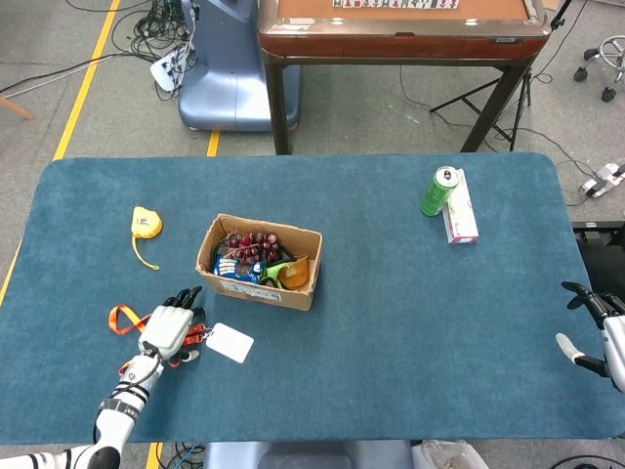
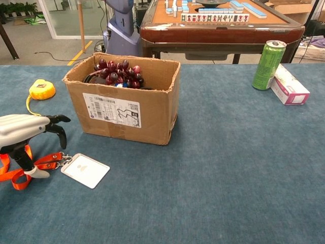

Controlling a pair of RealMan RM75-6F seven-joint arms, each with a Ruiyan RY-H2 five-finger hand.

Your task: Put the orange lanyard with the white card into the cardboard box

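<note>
Orange lanyard (image 2: 30,165) and white card (image 2: 85,170) lie on the table; my left hand (image 2: 25,133) hovers, fingers spread, empty. Cardboard box (image 2: 124,104) at 1 o'clock; grasp, transfer remain.

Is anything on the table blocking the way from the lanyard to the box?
Nothing visible does. The lanyard and its card lie on bare cloth just in front of the box, under the left hand. The box is open-topped but already holds grapes.
</note>
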